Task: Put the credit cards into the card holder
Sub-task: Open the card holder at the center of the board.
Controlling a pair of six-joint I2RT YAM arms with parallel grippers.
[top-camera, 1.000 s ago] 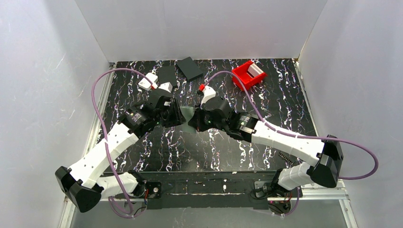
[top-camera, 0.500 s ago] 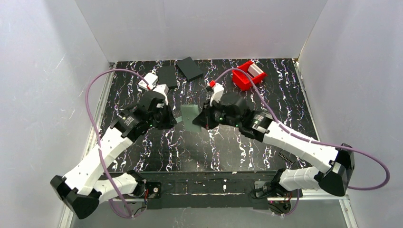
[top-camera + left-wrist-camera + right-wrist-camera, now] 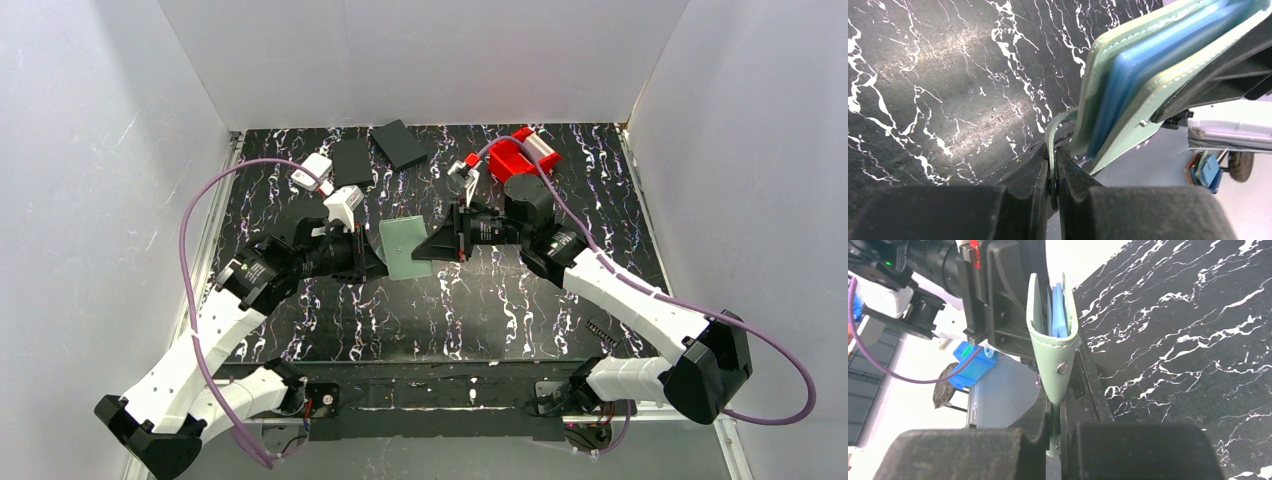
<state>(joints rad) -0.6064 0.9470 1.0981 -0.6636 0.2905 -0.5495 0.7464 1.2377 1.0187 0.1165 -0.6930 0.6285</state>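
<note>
The sage-green card holder [image 3: 403,247] hangs above the table between my two grippers. My left gripper [image 3: 372,256] is shut on a thin green flap at its left edge [image 3: 1054,160]. My right gripper [image 3: 432,245] is shut on the narrow snap end at its right [image 3: 1057,415]. In the left wrist view the card holder [image 3: 1128,75] gapes slightly and shows blue pockets. The right wrist view shows the card holder [image 3: 1048,347] edge-on, a snap dot on its side. Whitish credit cards [image 3: 541,146] stand on edge in the red bin [image 3: 507,158], behind the right arm.
Two black flat rectangles [image 3: 352,160] [image 3: 400,143] lie at the back of the marbled table. A white box [image 3: 316,170] sits back left, under the left arm's purple cable. White walls close in the table on three sides.
Both arms have risen a little and the right wrist has swung back toward the bin. The card holder, earlier tucked between the grippers, now spreads out between them. The left gripper has shut on its flap.
</note>
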